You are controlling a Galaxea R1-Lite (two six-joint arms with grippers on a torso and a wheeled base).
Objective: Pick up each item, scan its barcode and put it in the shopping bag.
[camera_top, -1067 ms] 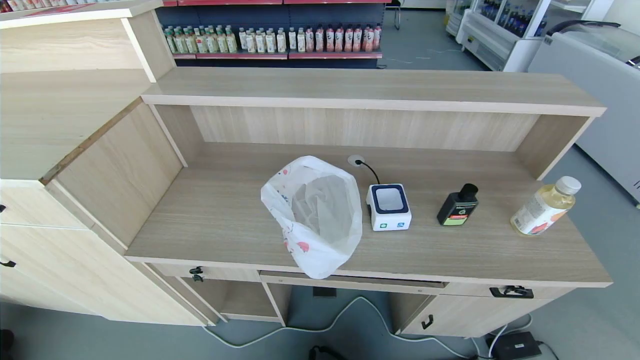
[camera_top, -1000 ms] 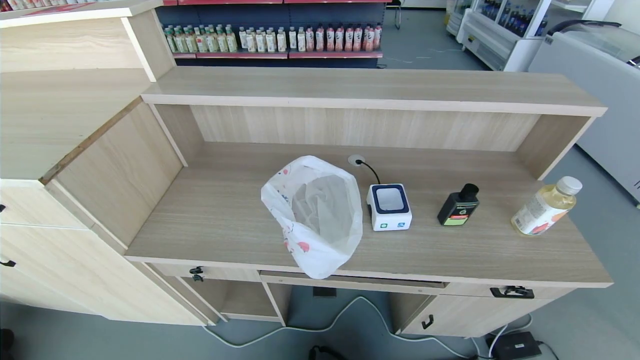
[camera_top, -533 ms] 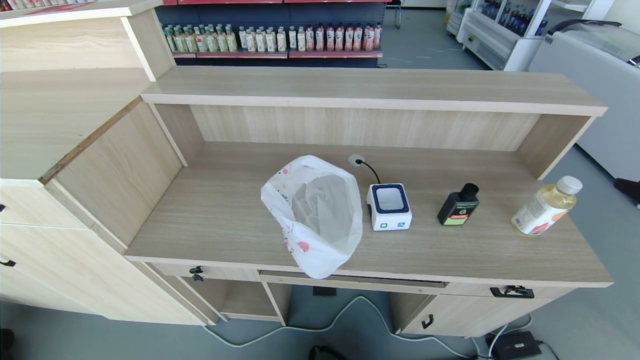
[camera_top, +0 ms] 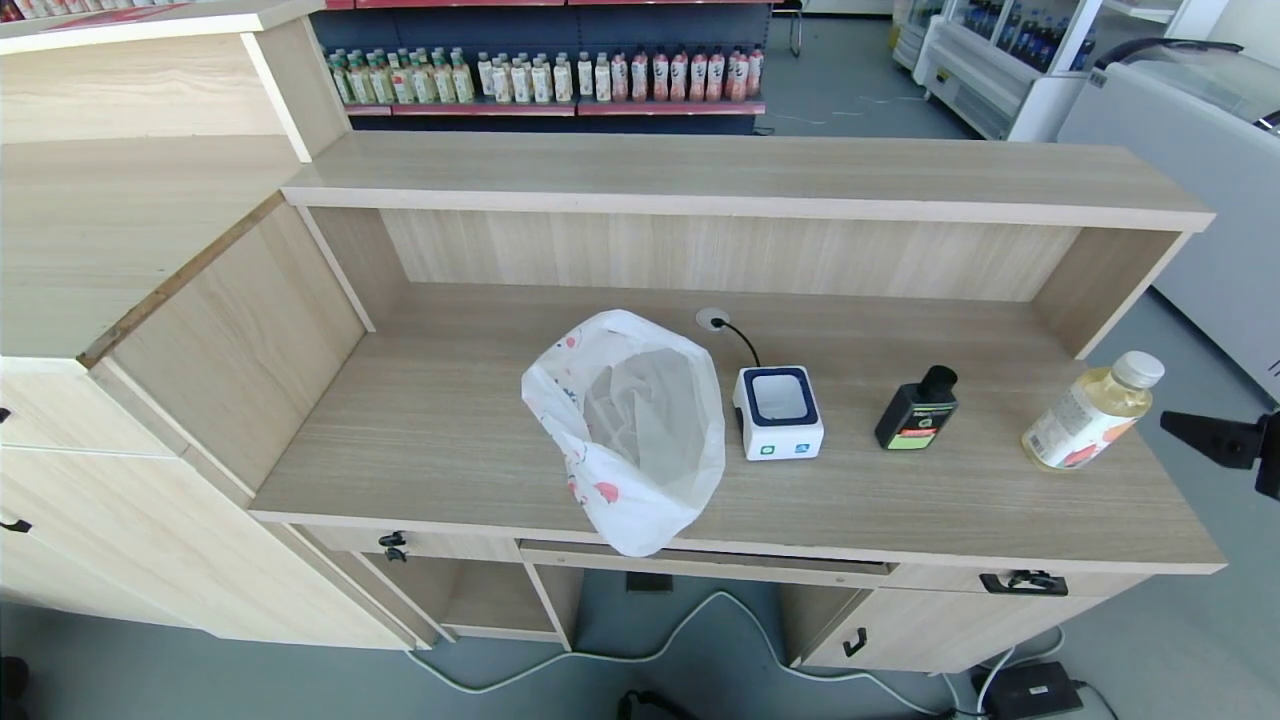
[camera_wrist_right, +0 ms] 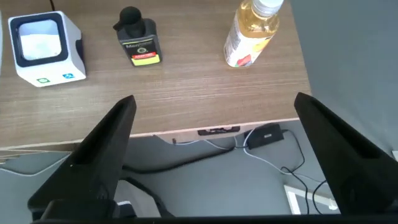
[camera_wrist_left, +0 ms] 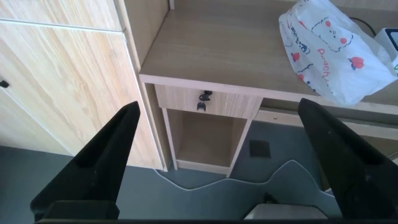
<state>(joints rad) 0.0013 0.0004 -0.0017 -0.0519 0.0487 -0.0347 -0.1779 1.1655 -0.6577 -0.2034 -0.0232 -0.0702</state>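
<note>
Yellow bottle point(camera_top: 1092, 412): clear, white-capped, filled with pale yellow liquid; stood on the counter point(camera_top: 430, 440) near its right end, at 3 o'clock from the black bottle and well apart from it.
Black bottle point(camera_top: 916, 410): small, black-capped, with a red and green label; stood upright at 3 o'clock from the scanner, near it but not touching.
Scanner point(camera_top: 778, 412): white box with a dark-framed window facing up; placed near the middle of the counter, just beside the bag.
Shopping bag point(camera_top: 630, 425): white plastic with red prints, mouth open upward; set at 9 o'clock from the scanner, its lower end hung slightly over the counter's near edge.
Right gripper point(camera_wrist_right: 214, 102): held off the counter's right end, at 3 o'clock from the yellow bottle and apart from it; jaws spread wide, nothing between them.
Left gripper point(camera_wrist_left: 219, 107): held high off the counter's near left corner, faced toward a drawer point(camera_wrist_left: 208, 99) with a key in its lock; jaws spread wide, nothing gripped.
Cable point(camera_top: 742, 343): black, run from the scanner toward 11 o'clock into a round hole in the counter.
Store shelf point(camera_top: 550, 80): rows of drink bottles, at 12 o'clock beyond the counter.
Freezer point(camera_top: 1190, 130): white, at 2 o'clock beyond the counter.
</note>
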